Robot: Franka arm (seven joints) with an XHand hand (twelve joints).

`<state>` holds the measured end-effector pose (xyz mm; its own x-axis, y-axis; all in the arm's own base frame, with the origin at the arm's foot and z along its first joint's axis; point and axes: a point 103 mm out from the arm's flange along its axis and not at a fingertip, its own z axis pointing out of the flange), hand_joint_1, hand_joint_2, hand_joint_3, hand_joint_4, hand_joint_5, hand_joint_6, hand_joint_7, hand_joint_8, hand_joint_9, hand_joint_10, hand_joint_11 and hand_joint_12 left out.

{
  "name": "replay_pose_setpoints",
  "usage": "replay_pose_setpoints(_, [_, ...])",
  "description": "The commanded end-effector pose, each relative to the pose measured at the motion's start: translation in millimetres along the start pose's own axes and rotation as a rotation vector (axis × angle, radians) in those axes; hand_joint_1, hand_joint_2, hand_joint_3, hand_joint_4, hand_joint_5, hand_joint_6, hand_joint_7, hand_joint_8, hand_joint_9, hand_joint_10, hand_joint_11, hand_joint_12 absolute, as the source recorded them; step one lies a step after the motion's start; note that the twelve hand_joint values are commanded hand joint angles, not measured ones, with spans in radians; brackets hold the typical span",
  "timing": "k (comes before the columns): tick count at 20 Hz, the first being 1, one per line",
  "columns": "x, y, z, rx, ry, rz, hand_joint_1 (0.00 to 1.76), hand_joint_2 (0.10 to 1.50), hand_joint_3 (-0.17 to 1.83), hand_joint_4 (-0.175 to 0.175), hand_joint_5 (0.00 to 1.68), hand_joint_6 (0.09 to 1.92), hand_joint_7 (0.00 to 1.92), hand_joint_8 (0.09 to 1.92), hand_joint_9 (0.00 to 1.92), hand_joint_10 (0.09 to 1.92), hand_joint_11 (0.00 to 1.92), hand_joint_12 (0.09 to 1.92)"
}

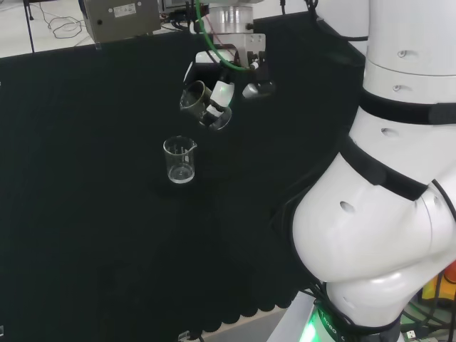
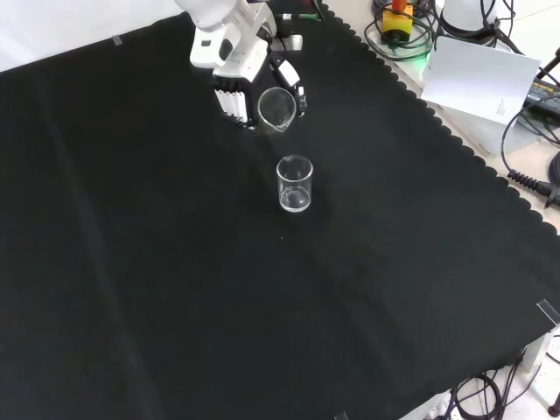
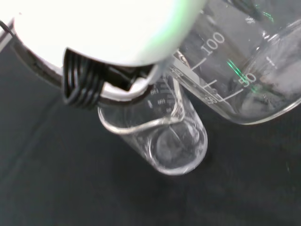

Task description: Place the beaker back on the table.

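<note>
fingers (image 2: 229, 98) of the black and white hand (image 2: 241, 74) curl round a tilted clear glass beaker (image 2: 276, 109), held above the black cloth (image 2: 175, 289). right of it in the front view, lower, a second clear glass beaker (image 2: 295, 184) stands upright, apart.

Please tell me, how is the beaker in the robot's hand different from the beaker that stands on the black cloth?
The held beaker is up in the air, gripped by the hand; the standing beaker rests on the cloth, untouched.
The held beaker is tilted, its mouth turned sideways; the standing beaker is upright.
In the wrist view the held beaker looks wider than the standing beaker, though it is nearer the camera.
Both are clear glass with spouts and look empty.
</note>
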<state>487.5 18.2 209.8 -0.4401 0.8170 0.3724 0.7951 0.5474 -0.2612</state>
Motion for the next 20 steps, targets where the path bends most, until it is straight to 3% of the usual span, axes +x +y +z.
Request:
replay_pose_setpoints(1, [-36, -7, 0, -0.123, 0.05, 0.009, 1.45, 0.45, 0.96, -0.175, 1.19, 0.81, 1.34, 0.74, 1.48, 0.61, 1.15, 0.79])
replay_pose_setpoints(9, [-93, -2, 13, -0.201, 0.127, 0.074, 1.45, 0.46, 0.95, -0.175, 1.19, 0.81, 1.34, 0.74, 1.48, 0.61, 1.14, 0.79])
replay_pose_setpoints(14, [-117, 9, 24, -0.207, 0.189, 0.074, 1.45, 0.46, 0.94, -0.175, 1.2, 0.8, 1.33, 0.73, 1.48, 0.59, 1.14, 0.78])
replay_pose_setpoints(17, [-128, 21, 36, -0.217, 0.247, 0.052, 1.45, 0.46, 0.93, -0.175, 1.23, 0.75, 1.35, 0.7, 1.51, 0.51, 1.15, 0.76])
replay_pose_setpoints(20, [-132, 31, 47, -0.2, 0.261, 0.039, 1.45, 0.46, 0.92, -0.175, 1.25, 0.72, 1.36, 0.67, 1.54, 0.43, 1.16, 0.74])
